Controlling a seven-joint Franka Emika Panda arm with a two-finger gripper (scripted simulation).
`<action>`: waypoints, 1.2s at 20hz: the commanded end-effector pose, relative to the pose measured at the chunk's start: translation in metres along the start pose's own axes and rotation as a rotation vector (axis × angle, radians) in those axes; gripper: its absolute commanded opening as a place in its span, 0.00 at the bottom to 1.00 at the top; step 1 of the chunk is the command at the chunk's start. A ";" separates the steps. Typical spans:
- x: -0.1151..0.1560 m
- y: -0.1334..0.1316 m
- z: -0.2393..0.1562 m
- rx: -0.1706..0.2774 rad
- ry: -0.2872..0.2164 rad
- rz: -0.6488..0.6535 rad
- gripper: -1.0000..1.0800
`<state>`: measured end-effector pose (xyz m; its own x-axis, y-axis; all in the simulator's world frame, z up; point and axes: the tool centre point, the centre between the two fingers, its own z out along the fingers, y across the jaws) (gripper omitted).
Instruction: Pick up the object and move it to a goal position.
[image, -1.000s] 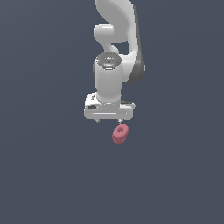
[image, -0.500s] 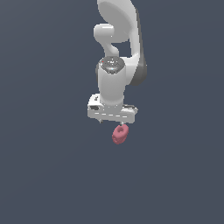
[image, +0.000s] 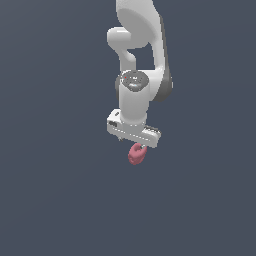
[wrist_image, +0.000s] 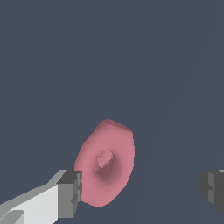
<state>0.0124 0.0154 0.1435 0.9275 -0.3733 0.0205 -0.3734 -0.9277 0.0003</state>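
One gripper (wrist_image: 141, 188) is hanging with its fingers (wrist_image: 70, 193) wide apart, gripping nothing. Pink ring (wrist_image: 105, 162) is lying off-centre, just beside one finger and well clear of the other; closing now risks shoving it aside or pinching its rim.

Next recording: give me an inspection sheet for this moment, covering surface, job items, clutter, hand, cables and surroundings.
Surface: plain dark grey-blue ground, with no edges or markings visible.
Job's things: one pink lumpy ring with a hollow in its middle, just below the hand in the exterior view.
Clutter: nothing seen.
Hand: white hand, fingers wide apart in the wrist view; the ring lies close beside one grey fingertip and well clear of the other. Contact cannot be told.
Cables: nothing seen.
Surroundings: only the white arm above; no goal marker seen.
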 end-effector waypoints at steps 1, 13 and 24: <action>-0.002 -0.005 0.004 0.000 -0.004 0.064 0.96; -0.009 -0.023 0.020 -0.002 -0.017 0.316 0.96; -0.012 -0.029 0.025 -0.004 -0.020 0.393 0.96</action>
<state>0.0125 0.0462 0.1181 0.7170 -0.6971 0.0000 -0.6971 -0.7170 0.0000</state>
